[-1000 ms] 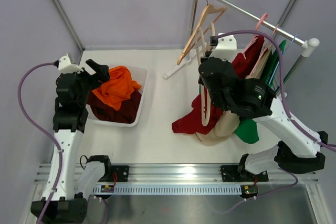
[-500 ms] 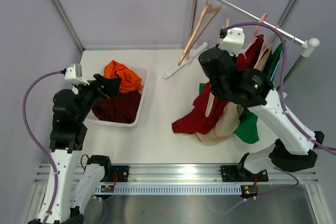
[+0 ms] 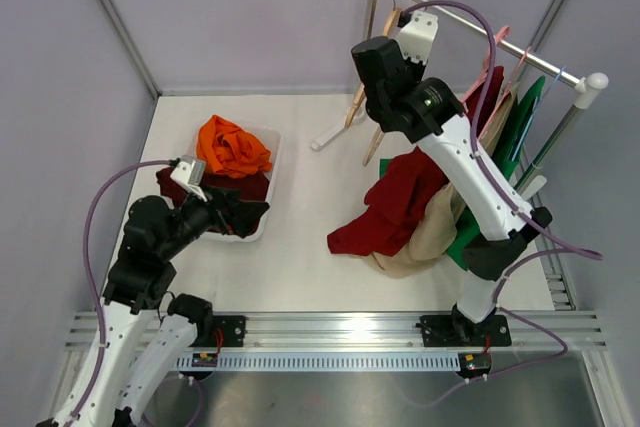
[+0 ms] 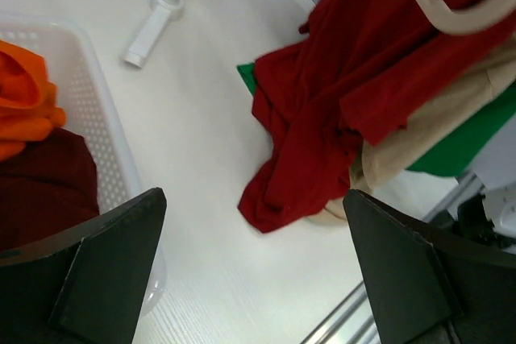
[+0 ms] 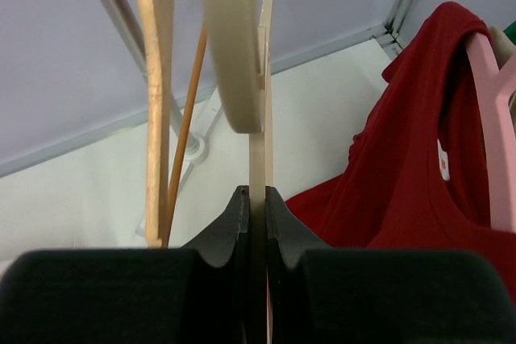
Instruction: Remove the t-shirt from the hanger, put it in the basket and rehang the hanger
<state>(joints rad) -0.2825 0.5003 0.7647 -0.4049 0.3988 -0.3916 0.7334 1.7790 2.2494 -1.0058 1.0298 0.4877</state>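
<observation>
White table [image 3: 300, 197], right claw [image 5: 256, 196] clamping hanger [image 5: 231, 54]

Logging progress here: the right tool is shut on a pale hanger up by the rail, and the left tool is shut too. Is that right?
No. The left tool stands wide open and empty, as the left wrist view shows. The right tool is shut on the pale hanger by the rail.

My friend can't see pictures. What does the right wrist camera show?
The right gripper pinches a pale hanger. Another wooden hanger is left of it; a red shirt on a pink hanger is right.
</observation>
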